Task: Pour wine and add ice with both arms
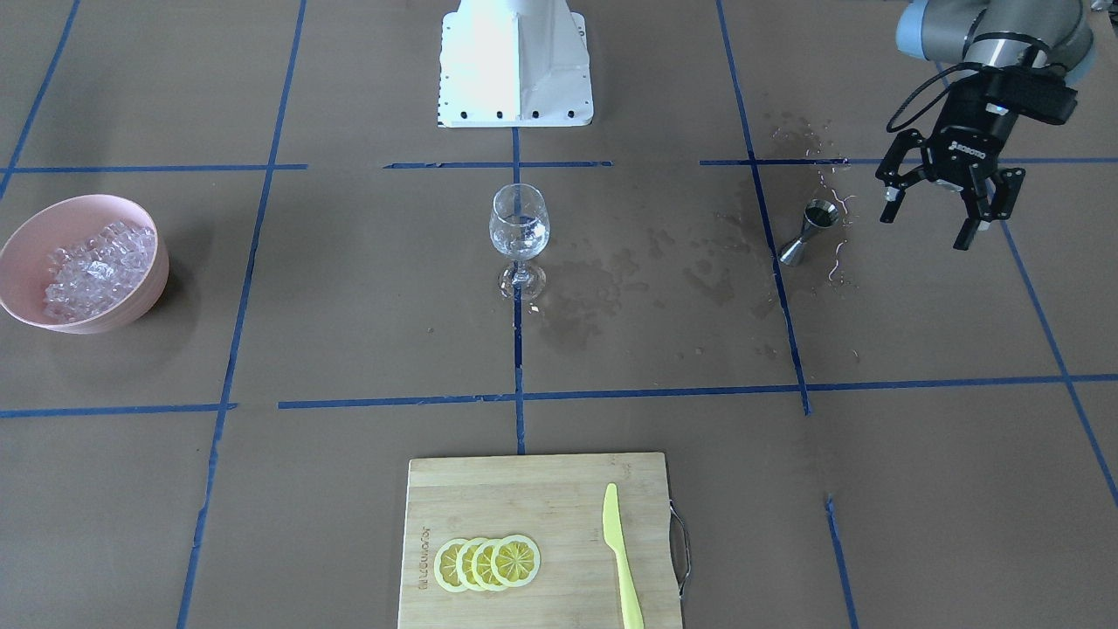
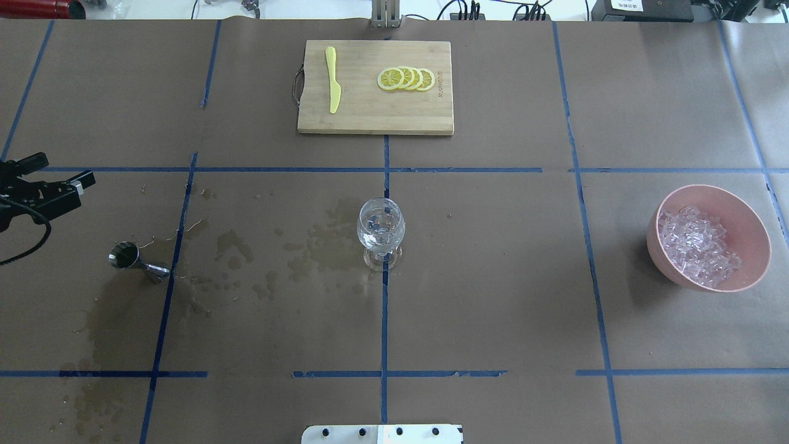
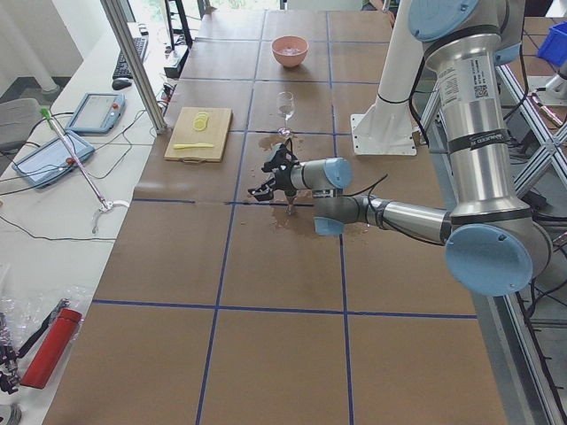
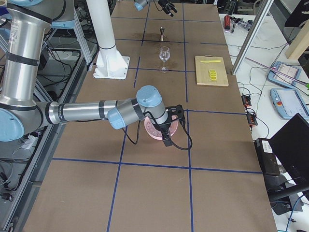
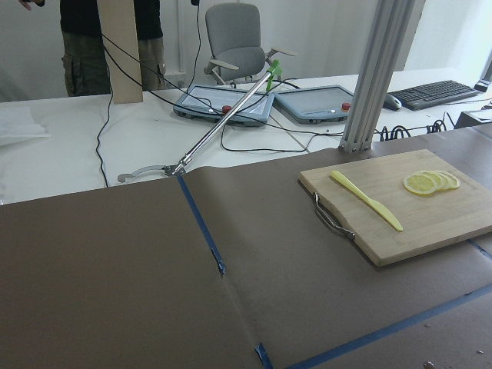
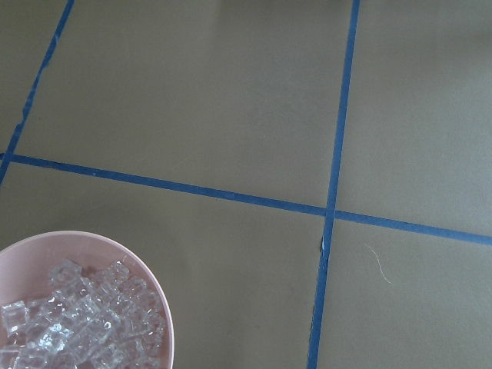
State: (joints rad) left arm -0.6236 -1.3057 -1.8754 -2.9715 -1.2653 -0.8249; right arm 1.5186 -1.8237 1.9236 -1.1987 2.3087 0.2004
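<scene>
Left jaws apart, glass [image 1: 520, 243] upright, perhaps wine [image 1: 519, 230]

A robotics lab: blue-taped grid [image 2: 383, 333] on a paper-covered table [image 2: 493, 296], teach pendants [image 5: 223, 106], aluminium post [image 5: 380, 69], office chair [image 5: 237, 58].

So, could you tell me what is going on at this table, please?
The left claw hangs open and empty beside the jigger, which stands on wet-stained paper. The wine glass at centre holds a little clear liquid. The right claw hovers by the pink bowl of ice; it is open and empty.
</scene>
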